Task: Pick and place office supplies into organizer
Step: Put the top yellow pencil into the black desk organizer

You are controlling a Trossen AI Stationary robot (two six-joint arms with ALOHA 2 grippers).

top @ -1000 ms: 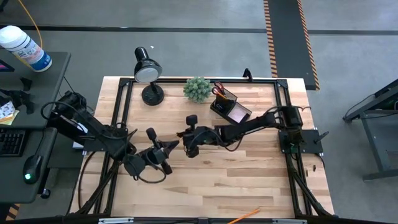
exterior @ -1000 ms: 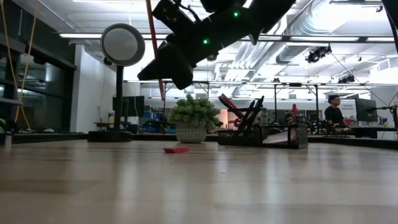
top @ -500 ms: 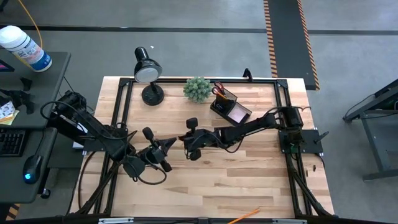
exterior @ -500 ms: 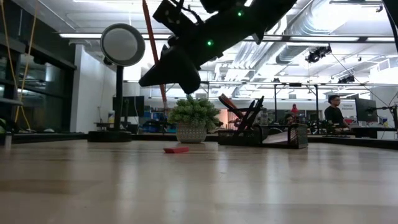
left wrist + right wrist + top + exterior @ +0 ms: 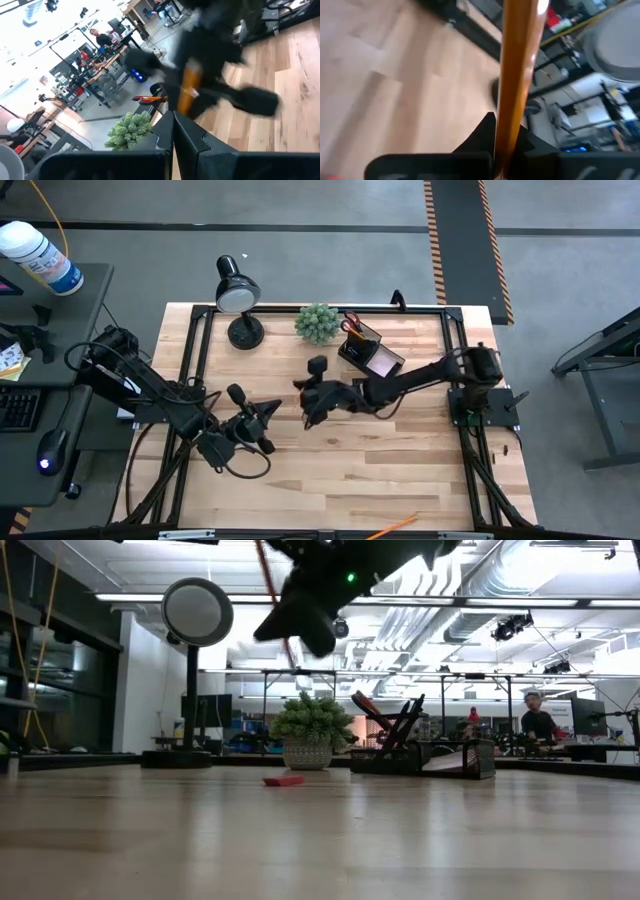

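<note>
One thin orange pencil [image 5: 516, 75] is clamped in the right pincer [image 5: 306, 402], its two dark fingers [image 5: 485, 131] closed tight on the shaft; in the low view the pencil [image 5: 268, 562] slants up above the pincer [image 5: 318, 640], well clear of the wood. From above, that pincer hangs over the middle of the bench [image 5: 330, 470], at about 7 o'clock from the organizer [image 5: 366, 348] and near it but apart.

The organizer sits toward the bench's 12 o'clock edge, right of centre. Its tall cup holds the orange-handled scissors [image 5: 352, 324], and a pink sticky-note pad [image 5: 383, 361] lies in the low tray on the cup's 5 o'clock side. In the low view the organizer [image 5: 420, 755] stands on the far part of the bench with dark handles leaning out of the cup.

At the organizer's 9 o'clock, just beside it, sits the green plant ball [image 5: 317, 323]. Further toward 9 o'clock stands the black desk lamp [image 5: 237, 298]. A small red item [image 5: 283, 780] lies flat on the wood in front of the plant, seen in the low view. Another orange pencil [image 5: 392, 528] lies at the bench's 6 o'clock edge, well apart from everything else.

The left pincer [image 5: 270, 409] waits at 9 o'clock from the right one, near it, its fingers [image 5: 186, 137] pressed together with nothing between them.
</note>
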